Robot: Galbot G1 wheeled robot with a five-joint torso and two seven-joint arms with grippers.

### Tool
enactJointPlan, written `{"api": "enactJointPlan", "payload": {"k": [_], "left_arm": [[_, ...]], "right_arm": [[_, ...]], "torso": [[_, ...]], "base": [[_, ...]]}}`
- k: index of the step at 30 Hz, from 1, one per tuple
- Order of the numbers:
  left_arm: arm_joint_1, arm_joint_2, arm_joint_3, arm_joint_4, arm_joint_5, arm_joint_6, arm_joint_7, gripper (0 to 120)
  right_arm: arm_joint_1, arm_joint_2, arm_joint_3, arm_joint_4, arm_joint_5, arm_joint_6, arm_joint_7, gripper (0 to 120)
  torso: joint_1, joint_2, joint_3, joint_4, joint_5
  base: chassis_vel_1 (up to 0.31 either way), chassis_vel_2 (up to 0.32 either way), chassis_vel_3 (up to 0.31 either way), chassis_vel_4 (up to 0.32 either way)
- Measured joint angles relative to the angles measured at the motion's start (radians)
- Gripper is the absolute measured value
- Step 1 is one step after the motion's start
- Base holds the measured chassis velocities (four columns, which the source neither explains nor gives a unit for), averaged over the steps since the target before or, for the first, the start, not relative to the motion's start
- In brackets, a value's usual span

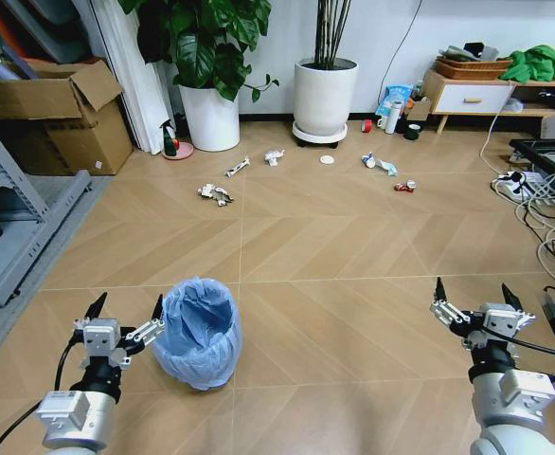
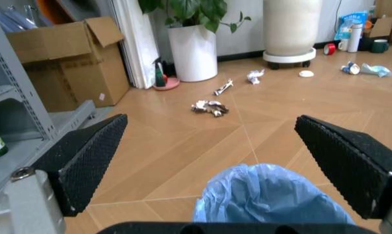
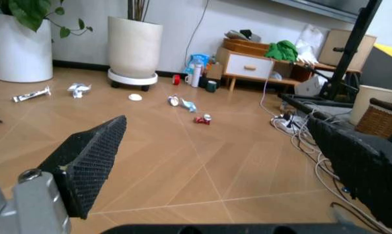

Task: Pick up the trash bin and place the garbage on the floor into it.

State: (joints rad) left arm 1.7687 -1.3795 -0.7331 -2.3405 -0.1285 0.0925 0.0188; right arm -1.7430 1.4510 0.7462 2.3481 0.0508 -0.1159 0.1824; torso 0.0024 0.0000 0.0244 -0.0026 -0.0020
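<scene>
while spread, left fingers (image 1: 157, 308) don't touch trash bin (image 1: 199, 334) rim — beside it.

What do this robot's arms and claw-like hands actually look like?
Both arms are silvery-white tubes with black joints and thin black cables. The left gripper and right gripper each have a pale boxy body and two pointed black fingers whose inner faces are finely dotted.

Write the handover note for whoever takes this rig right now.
Left gripper: open, beside the trash bin, none of its fingers at the bag's rim, no grasp yet.
Right gripper: open, empty, over bare floor.
The bin stands upright on the floor.
Garbage lies scattered farther off, near the plant pots.
Done: nothing.
Left: lift the bin, collect every scrap.
</scene>
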Motion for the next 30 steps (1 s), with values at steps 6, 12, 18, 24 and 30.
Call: {"api": "enactJointPlan", "payload": {"k": [6,12,18,24,30], "left_arm": [[-0.004,0.001,0.006,0.005,-0.002,0.004,0.000,100],[-0.004,0.001,0.006,0.007,-0.001,0.005,0.000,100],[-0.003,0.000,0.006,0.007,0.000,0.005,0.001,100],[-0.002,0.006,0.011,0.007,-0.010,0.022,0.001,100],[-0.038,0.078,0.014,0.027,-0.095,0.084,-0.013,100]], "right_arm": [[-0.003,0.012,0.000,-0.001,-0.016,0.003,-0.006,100],[-0.003,0.012,0.003,-0.004,-0.018,0.012,-0.008,100],[-0.004,0.014,0.003,-0.005,-0.018,0.015,-0.009,100],[-0.005,0.014,0.002,-0.005,-0.017,0.017,-0.009,100],[-0.008,0.007,0.003,-0.007,-0.012,0.022,-0.009,100]], "torso": [[0.000,0.000,0.000,0.0000,0.0000],[0.000,0.000,0.000,0.0000,0.0000],[0.000,0.000,0.000,0.0000,0.0000],[0.000,0.000,0.000,0.0001,0.0000],[0.000,0.000,0.000,0.0000,-0.0002]], "base": [[0.000,0.000,0.000,0.000],[0.000,0.000,0.000,0.000],[0.000,0.000,0.000,0.000],[0.000,0.000,0.000,0.000],[0.000,0.000,0.000,0.000]]}}
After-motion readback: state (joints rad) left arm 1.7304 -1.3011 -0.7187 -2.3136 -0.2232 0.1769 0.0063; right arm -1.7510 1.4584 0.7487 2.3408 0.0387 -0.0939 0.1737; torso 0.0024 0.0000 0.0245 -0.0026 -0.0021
